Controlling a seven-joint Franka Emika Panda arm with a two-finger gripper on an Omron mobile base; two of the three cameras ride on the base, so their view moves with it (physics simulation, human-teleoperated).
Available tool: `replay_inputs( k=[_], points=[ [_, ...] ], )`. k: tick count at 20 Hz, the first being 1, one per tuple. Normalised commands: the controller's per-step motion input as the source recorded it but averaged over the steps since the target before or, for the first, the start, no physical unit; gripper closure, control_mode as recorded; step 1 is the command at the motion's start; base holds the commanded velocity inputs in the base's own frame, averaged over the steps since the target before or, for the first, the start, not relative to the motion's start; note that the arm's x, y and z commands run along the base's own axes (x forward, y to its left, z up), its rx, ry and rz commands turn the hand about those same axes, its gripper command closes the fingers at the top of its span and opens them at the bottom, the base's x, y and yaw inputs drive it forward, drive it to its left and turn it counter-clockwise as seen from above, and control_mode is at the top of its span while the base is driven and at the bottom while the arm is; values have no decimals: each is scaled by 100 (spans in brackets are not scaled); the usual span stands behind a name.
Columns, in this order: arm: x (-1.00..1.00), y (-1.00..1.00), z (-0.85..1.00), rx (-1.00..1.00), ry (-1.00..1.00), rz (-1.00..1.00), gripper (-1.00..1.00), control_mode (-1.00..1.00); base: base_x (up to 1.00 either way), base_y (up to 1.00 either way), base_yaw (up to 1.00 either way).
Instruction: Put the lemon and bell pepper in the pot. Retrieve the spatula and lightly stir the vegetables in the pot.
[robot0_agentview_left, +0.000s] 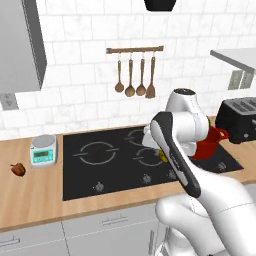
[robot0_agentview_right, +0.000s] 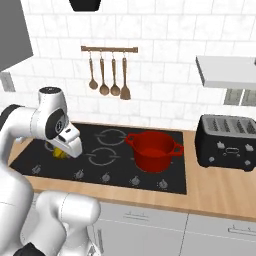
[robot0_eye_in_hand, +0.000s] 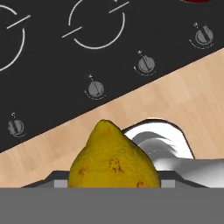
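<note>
My gripper (robot0_agentview_right: 60, 149) hangs over the left part of the black cooktop (robot0_agentview_right: 115, 150), shut on the yellow lemon (robot0_agentview_right: 58, 152). In the hand view the lemon (robot0_eye_in_hand: 113, 162) sits between the fingertips, above the cooktop's front edge. The red pot (robot0_agentview_right: 152, 149) stands empty on the right burner, well to the right of the gripper. The dark-red bell pepper (robot0_agentview_left: 18, 169) lies on the wooden counter far to the left. The spatula (robot0_agentview_right: 125, 80) hangs rightmost on the wall rail.
A kitchen scale (robot0_agentview_left: 43, 149) stands between the pepper and the cooktop. A black toaster (robot0_agentview_right: 227, 142) sits right of the pot. Three wooden spoons (robot0_agentview_right: 103, 77) hang beside the spatula. Knobs (robot0_eye_in_hand: 95, 89) line the cooktop's front edge.
</note>
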Motion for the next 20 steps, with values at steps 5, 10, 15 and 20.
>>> replay_inputs(
  k=[5,10,15,20],
  points=[
    [16,-31,6,1,0,0,100,-100,15,-52,-1],
    [44,-96,2,0,0,-7,100,-100,0,0,0],
    [68,-66,0,-1,0,-5,100,-100,0,0,0],
    [83,-60,0,-2,0,-4,100,-100,0,0,0]
  ],
)
